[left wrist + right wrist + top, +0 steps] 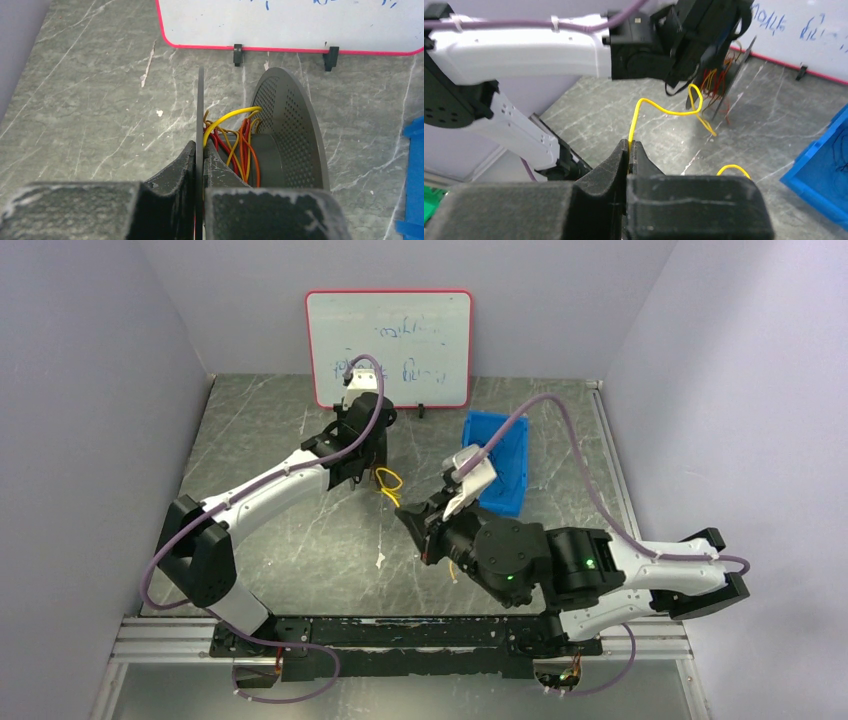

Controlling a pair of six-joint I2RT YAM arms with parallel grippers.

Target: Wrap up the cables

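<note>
My left gripper (201, 150) is shut on the thin near flange of a grey spool (290, 130). Yellow, orange and red cables (240, 145) are wound loosely round its hub. In the top view the left gripper (362, 472) holds the spool at the back middle, with a yellow loop (388, 480) hanging beside it. My right gripper (629, 146) is shut on a thin yellow cable (659, 109) that runs up and across to the spool (724, 80). Another bit of yellow cable (734, 169) arcs over the right finger. The right gripper (412, 520) sits mid-table.
A blue bin (505, 462) stands right of the spool, near the right gripper, and shows at the right edge of the right wrist view (824, 170). A red-framed whiteboard (390, 348) stands at the back wall. Walls close in on both sides.
</note>
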